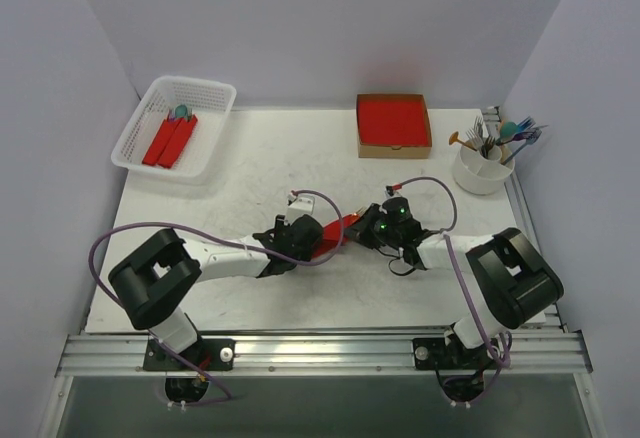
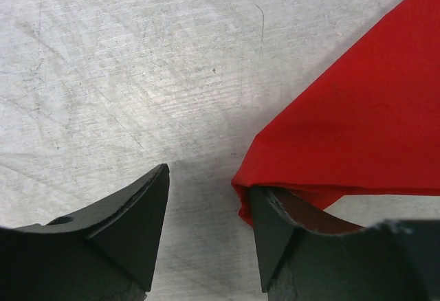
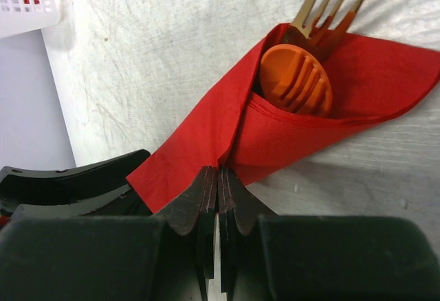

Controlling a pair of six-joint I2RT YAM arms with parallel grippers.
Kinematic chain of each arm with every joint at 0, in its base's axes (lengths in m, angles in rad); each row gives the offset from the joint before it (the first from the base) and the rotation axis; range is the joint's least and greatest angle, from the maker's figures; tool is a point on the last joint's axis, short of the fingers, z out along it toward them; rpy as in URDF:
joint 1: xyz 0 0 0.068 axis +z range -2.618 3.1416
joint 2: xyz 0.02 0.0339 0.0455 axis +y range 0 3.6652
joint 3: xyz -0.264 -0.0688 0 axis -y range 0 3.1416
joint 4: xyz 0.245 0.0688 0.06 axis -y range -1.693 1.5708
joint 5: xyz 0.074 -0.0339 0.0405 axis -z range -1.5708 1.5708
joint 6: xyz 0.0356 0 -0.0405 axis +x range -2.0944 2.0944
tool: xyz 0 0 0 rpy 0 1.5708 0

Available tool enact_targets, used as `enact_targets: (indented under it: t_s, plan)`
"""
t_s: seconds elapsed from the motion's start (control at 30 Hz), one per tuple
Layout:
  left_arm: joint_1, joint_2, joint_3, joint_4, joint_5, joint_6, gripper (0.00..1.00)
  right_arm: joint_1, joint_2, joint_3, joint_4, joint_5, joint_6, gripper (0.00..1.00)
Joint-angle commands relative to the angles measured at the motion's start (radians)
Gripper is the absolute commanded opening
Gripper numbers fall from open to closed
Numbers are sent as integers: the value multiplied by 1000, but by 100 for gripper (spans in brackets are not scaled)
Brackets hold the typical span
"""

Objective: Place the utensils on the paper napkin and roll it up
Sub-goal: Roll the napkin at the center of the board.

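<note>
The paper napkin (image 1: 340, 231) lies mid-table between my two grippers, partly folded around the utensils. In the right wrist view the paper napkin (image 3: 206, 129) wraps an orange spoon (image 3: 295, 77) and a fork (image 3: 330, 5) whose tines stick out past its far edge. My right gripper (image 3: 218, 174) is shut, its tips pinching the napkin's fold at the near corner. My left gripper (image 2: 210, 184) is open with bare table between its fingers. The red napkin (image 2: 357, 108) drapes over the outside of its right finger (image 2: 275, 232). From above, the left gripper (image 1: 300, 238) and right gripper (image 1: 375, 226) face each other.
A white basket (image 1: 205, 98) at the back left holds red rolls (image 1: 170, 140). A brown cardboard box (image 1: 393, 148) with a red stack sits at the back centre. A white cup (image 1: 480, 180) of spare utensils stands at the back right.
</note>
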State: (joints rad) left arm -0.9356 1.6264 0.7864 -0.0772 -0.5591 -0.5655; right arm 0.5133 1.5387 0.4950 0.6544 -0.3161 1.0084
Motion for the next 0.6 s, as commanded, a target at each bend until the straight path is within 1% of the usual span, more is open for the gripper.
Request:
enact_targets:
  t_s: [0.0,0.03,0.17,0.3,0.47,0.5,0.57]
  plan:
    - [-9,-57,24,-10,-9,3,59,5,-23,-21,22,37,-7,0]
    - [-15,-78,13,-3,4,13,62,5,-22,-24,25,38,-7,0]
    - [-16,-143,-16,24,36,32,68,7,-15,-35,39,46,-7,0]
    - [-19,-201,-35,31,79,49,70,7,-9,-42,54,51,-7,0]
    - [-37,-275,-78,62,128,90,70,5,0,-35,57,42,-16,0]
    - [-37,-278,-91,106,137,101,70,4,3,-30,53,40,-24,0]
    - [-37,-281,-102,144,143,110,70,2,6,-26,50,37,-30,0]
